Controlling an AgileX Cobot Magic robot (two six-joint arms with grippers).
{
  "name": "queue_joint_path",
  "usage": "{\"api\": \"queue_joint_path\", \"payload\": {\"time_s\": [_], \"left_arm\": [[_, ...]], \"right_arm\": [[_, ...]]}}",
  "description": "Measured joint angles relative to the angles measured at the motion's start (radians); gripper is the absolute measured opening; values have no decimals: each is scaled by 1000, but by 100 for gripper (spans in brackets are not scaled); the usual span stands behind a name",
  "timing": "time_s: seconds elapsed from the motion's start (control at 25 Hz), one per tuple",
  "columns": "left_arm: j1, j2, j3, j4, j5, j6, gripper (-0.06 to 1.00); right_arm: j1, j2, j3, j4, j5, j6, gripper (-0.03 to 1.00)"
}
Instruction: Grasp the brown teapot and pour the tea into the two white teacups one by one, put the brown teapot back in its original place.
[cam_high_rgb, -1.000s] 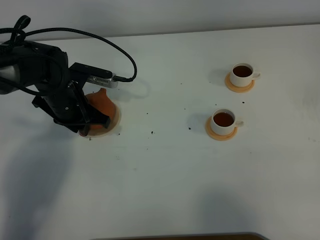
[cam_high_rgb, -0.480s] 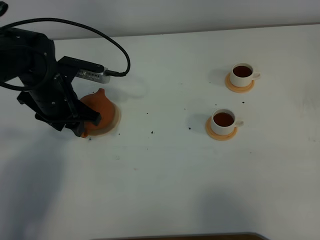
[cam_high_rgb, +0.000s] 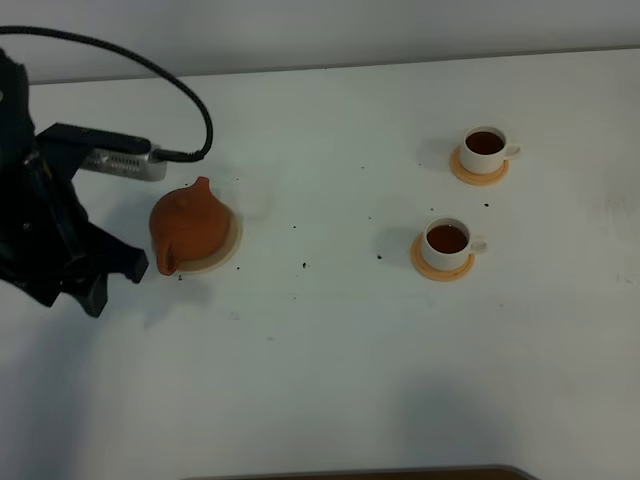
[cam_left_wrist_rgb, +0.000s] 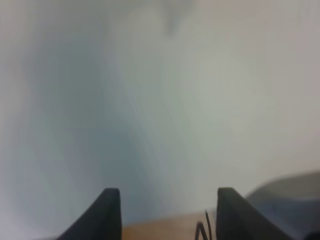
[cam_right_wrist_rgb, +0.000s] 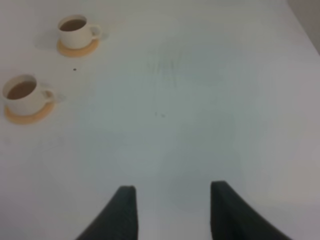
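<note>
The brown teapot (cam_high_rgb: 190, 225) stands upright on the pale beige saucer (cam_high_rgb: 233, 240) at the table's left, with nothing holding it. My left gripper (cam_high_rgb: 116, 282) is open and empty, just left of the teapot and apart from it; the left wrist view shows its spread fingers (cam_left_wrist_rgb: 107, 215) over blurred white table. The two white teacups (cam_high_rgb: 485, 146) (cam_high_rgb: 446, 240) stand on orange-tan coasters at the right, both holding dark tea. They also show in the right wrist view (cam_right_wrist_rgb: 75, 29) (cam_right_wrist_rgb: 22, 95). My right gripper (cam_right_wrist_rgb: 172, 212) is open and empty, away from the cups.
Small dark specks (cam_high_rgb: 303, 265) lie on the white table (cam_high_rgb: 330, 360) between the teapot and the cups. A black cable (cam_high_rgb: 190, 100) arcs from the left arm above the teapot. A brown edge (cam_high_rgb: 400, 472) shows at the table's front.
My left gripper has let go of the teapot and drawn back to the left and toward the front. The teapot now stands uncovered on its saucer. The cups have not moved.
</note>
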Motion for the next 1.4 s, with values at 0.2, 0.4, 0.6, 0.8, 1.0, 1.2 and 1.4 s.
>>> {"api": "queue_joint_path", "payload": {"time_s": [0.2, 0.4, 0.6, 0.8, 1.0, 1.2, 1.4], "left_arm": [[0, -178, 217, -1, 0, -59, 47], [0, -341, 406, -1, -29, -94, 47], [0, -503, 521, 2, -30, -97, 47], [0, -665, 587, 2, -67, -98, 47], [0, -789, 613, -4, -112, -98, 47], [0, -877, 614, -5, -114, -98, 47], [34, -940, 614, -4, -115, -99, 47]], "right_arm": [[0, 0, 0, 0, 0, 0, 38], [0, 0, 0, 0, 0, 0, 38], [0, 0, 0, 0, 0, 0, 38], [0, 0, 0, 0, 0, 0, 38], [0, 0, 0, 0, 0, 0, 38], [0, 0, 0, 0, 0, 0, 38], [0, 0, 0, 0, 0, 0, 38]]}}
